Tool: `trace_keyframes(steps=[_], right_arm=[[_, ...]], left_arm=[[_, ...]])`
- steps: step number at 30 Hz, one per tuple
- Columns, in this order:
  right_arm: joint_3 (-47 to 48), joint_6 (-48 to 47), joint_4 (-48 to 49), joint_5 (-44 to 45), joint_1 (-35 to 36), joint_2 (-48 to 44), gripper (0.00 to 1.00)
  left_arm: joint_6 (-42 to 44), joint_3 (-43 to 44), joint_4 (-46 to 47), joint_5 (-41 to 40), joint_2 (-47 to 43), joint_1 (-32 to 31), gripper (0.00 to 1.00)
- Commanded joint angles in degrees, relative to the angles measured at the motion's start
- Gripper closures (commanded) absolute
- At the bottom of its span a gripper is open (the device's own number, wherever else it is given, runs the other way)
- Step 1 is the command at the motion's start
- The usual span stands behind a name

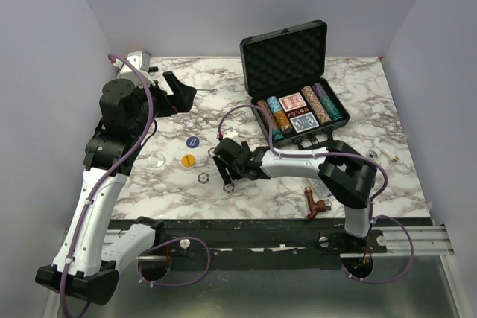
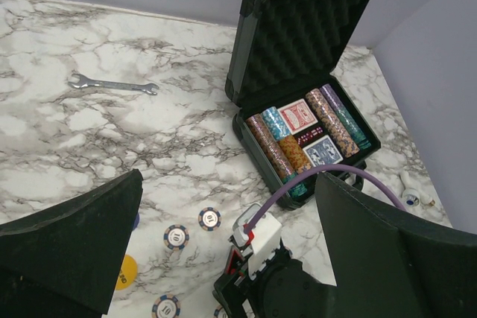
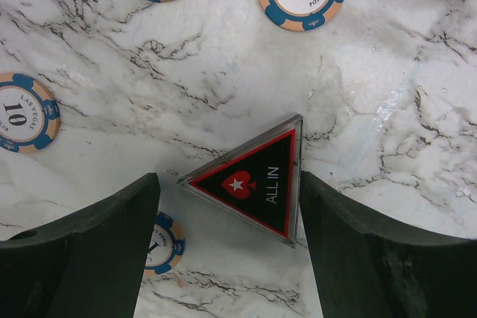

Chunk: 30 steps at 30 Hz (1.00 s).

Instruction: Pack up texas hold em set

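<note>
Your right claw (image 3: pixel 227 184) is released astride the triangle (image 3: pixel 257 180), so if you close off-centre the flat piece may skid toward the chip (image 3: pixel 165 242) at eight o'clock.

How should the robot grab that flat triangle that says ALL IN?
From straight above, because the ALL IN triangle lies flat and thin on the marble table, with no part sticking up to hold. Pinch its rim: one finger on the straight edge at the right of the right wrist view, the other on the opposite corner. The right gripper straddles it, jaws open.
</note>
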Motion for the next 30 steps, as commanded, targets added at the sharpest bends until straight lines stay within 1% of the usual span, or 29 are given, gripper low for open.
trace_keyframes(steps=[1, 11, 15, 18, 20, 23, 24, 25, 26, 28, 30], right_arm=[[-1.40, 0.05, -0.24, -0.64, -0.23, 0.42, 0.25], [-0.57, -0.11, -0.71, 1.32, -0.22, 1.49, 0.40], [-0.61, 0.42, -0.51, 2.46, -0.32, 0.54, 0.52], [-0.96, 0.30, 0.98, 3.65, -0.40, -2.21, 0.59], [0.09, -0.30, 1.10, 4.07, -1.12, -4.10, 0.66], [2.09, -0.92, 0.63, 4.46, -3.76, -7.03, 0.81], [2.16, -1.15, 1.01, 4.92, -4.67, -8.21, 0.87], [1.91, -1.35, 1.71, 5.69, -5.96, -9.25, 0.91], [1.54, -1.54, 2.47, 6.27, -7.01, -10.61, 0.93], [0.48, -1.85, 4.64, 7.17, -9.70, -13.04, 0.93], [0.44, -2.07, 5.85, 7.70, -13.15, -14.76, 0.93]], left_arm=[[0.40, -0.47, 1.34, 0.66, -0.35, 0.27, 0.01], [0.40, -0.74, 1.49, 0.51, 0.01, 0.31, 0.01], [0.42, -0.89, 1.48, 0.45, 0.20, 0.26, 0.02], [0.44, -0.86, 1.61, 0.51, 0.32, 0.30, 0.01], [1.43, -1.32, 2.24, -0.46, 0.68, 0.31, 0.01], [2.32, 0.36, -0.79, -4.33, 3.07, 0.31, 0.02], [2.09, 1.14, -1.75, -4.30, 3.62, 0.38, 0.01], [1.80, 1.51, -2.04, -3.58, 3.49, 0.40, 0.01], [1.50, 1.01, -1.20, -2.16, 2.80, 0.35, 0.01], [1.36, -1.07, 1.73, -0.30, 0.68, 0.31, 0.01], [1.10, -1.51, 1.98, -0.82, 0.55, 0.31, 0.02]])
